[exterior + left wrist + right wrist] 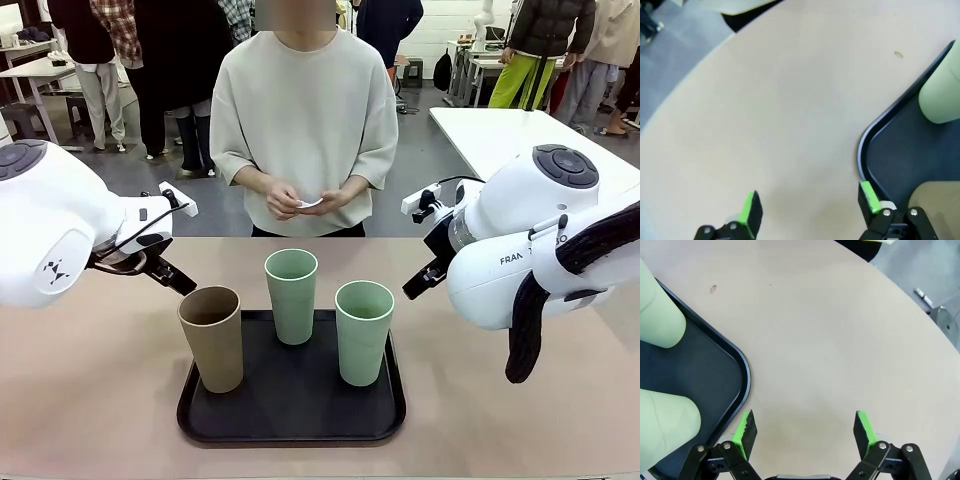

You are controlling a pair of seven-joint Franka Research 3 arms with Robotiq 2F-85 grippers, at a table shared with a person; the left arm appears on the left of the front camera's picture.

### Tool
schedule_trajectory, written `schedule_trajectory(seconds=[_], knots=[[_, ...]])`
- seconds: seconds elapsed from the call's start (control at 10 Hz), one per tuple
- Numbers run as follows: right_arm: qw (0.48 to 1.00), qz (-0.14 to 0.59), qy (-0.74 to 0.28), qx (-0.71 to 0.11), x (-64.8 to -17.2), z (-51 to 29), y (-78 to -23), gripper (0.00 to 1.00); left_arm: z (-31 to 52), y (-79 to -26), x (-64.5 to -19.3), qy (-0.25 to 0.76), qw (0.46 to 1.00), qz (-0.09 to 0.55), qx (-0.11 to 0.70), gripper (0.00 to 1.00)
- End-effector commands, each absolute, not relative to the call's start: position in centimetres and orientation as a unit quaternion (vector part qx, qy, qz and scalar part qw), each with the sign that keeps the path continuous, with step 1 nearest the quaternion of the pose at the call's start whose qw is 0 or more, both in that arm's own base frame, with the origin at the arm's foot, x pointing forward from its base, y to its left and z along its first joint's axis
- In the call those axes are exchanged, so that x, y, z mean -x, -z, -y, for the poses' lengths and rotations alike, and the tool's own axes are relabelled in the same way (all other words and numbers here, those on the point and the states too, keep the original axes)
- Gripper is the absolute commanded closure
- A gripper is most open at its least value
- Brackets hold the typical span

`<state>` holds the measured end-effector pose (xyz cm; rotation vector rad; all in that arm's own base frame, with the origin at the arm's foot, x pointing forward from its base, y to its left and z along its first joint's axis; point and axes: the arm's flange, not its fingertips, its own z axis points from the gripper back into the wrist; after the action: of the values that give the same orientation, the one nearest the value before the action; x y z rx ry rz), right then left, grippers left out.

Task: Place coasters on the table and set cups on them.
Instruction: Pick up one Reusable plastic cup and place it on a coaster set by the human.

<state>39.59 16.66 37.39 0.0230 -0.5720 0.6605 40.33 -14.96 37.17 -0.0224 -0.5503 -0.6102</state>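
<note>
Nothing placed: cups (291, 300) on tray (290, 415), coasters (310, 203) with the person (305, 110) at twelve o'clock; our left gripper (807, 205) and right gripper (805, 432) gape empty.

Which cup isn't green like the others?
The brown cup, at the black tray's left side. The middle cup and the right cup are both mint green.

Jaws spread wide, nothing held: left tool (808, 198), right tool (805, 423), both pointing down.
</note>
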Motion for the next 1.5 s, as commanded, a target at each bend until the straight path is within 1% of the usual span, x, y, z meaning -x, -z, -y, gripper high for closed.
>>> schedule_trajectory(seconds=[0.0, 0.5, 0.6, 0.7, 0.8, 0.9, 1.0, 1.1, 1.2, 1.3, 1.4], knots=[[0.906, 0.277, -0.32, -0.011, -39.6, -16.7, -37.4, 0.0, 15.0, -37.2, -40.3, 0.297, 0.917, 0.268, 0.011, 0.0], [0.906, 0.277, -0.32, -0.011, -39.6, -16.7, -37.4, 0.0, 15.0, -37.2, -40.3, 0.297, 0.917, 0.267, 0.011, 0.0], [0.904, 0.271, -0.33, -0.034, -37.9, -16.9, -40.4, 0.0, 14.5, -40.1, -38.5, 0.299, 0.912, 0.28, -0.021, 0.0], [0.892, 0.294, -0.341, -0.034, -36.4, -16.2, -43.1, 0.0, 13.3, -42.9, -37.2, 0.289, 0.913, 0.286, -0.042, 0.0], [0.89, 0.302, -0.339, -0.038, -34.9, -15.4, -45.2, 0.0, 11.6, -45.3, -36.6, 0.275, 0.919, 0.28, -0.046, 0.0], [0.903, 0.272, -0.332, -0.03, -32.9, -14.7, -46.3, 0.0, 10.1, -46.8, -34.5, 0.281, 0.929, 0.239, -0.023, 0.0], [0.928, 0.197, -0.315, 0.008, -30.5, -14.4, -46.3, 0.0, 9.4, -47.7, -31.8, 0.301, 0.936, 0.185, 0.0, 0.0], [0.939, 0.15, -0.309, 0.028, -28.2, -13.9, -46.7, 0.0, 9.2, -47.5, -29.7, 0.319, 0.936, 0.144, 0.015, 0.0], [0.945, 0.112, -0.305, 0.037, -25.9, -14.1, -46.5, 0.0, 9.0, -47.4, -27.6, 0.33, 0.935, 0.121, 0.039, 0.0], [0.95, 0.063, -0.302, 0.04, -23.8, -14.2, -45.0, 0.0, 9.0, -46.4, -24.9, 0.337, 0.934, 0.107, 0.053, 0.0], [0.949, 0.04, -0.309, 0.044, -23.4, -14.1, -43.5, 0.0, 9.1, -45.5, -24.1, 0.322, 0.939, 0.113, 0.042, 0.0]])
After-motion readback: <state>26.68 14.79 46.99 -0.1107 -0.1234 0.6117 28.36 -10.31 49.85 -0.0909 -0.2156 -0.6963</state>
